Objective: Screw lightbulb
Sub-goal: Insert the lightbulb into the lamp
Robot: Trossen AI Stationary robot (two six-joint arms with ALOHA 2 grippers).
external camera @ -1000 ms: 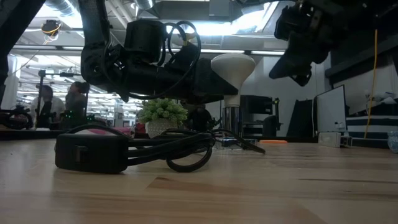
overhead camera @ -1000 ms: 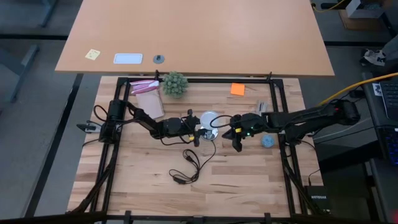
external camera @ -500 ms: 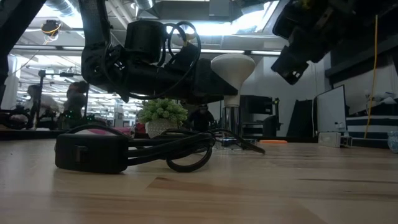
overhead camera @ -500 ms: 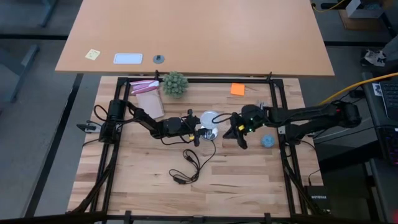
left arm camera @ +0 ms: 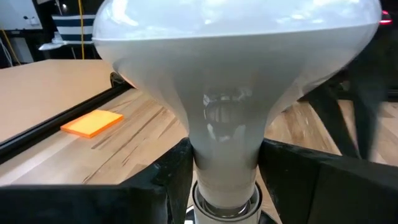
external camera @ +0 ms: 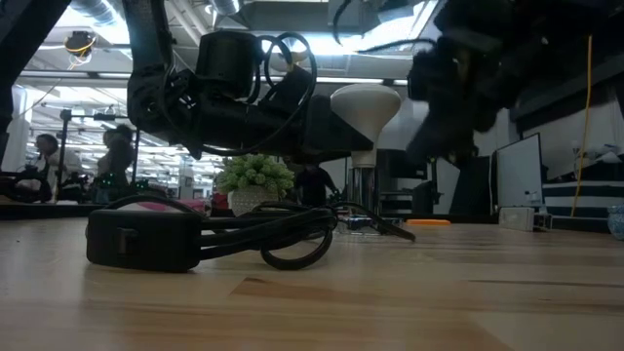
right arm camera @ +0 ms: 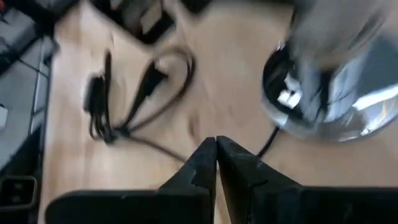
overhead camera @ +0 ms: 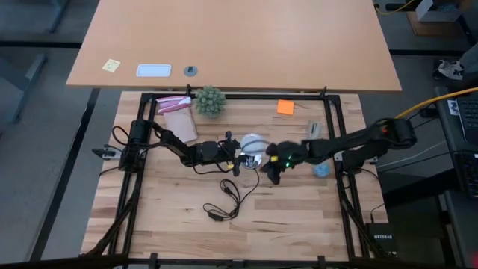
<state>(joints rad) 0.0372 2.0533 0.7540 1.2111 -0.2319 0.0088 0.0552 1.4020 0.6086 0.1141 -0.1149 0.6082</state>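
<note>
Leftmost, the left gripper (overhead camera: 237,155) reaches in from the worktop's (overhead camera: 299,217) left side and clamps the bulb (overhead camera: 253,143) by its narrow neck, one finger on either side, as the left wrist view shows. That bulb stands upright at the worktop's middle, dome up, its long axis vertical, its screw base down in the silvery socket (right arm camera: 348,118); how far the thread has gone in cannot be told. A black cord (overhead camera: 231,198) loops away from the socket toward the near edge. Just to the bulb's right, the right gripper (overhead camera: 273,170) hangs with its fingers pressed together, holding nothing, the bulb lying to its left. By this layout the left arm is the one placed to twist; the right would need to open first.
</note>
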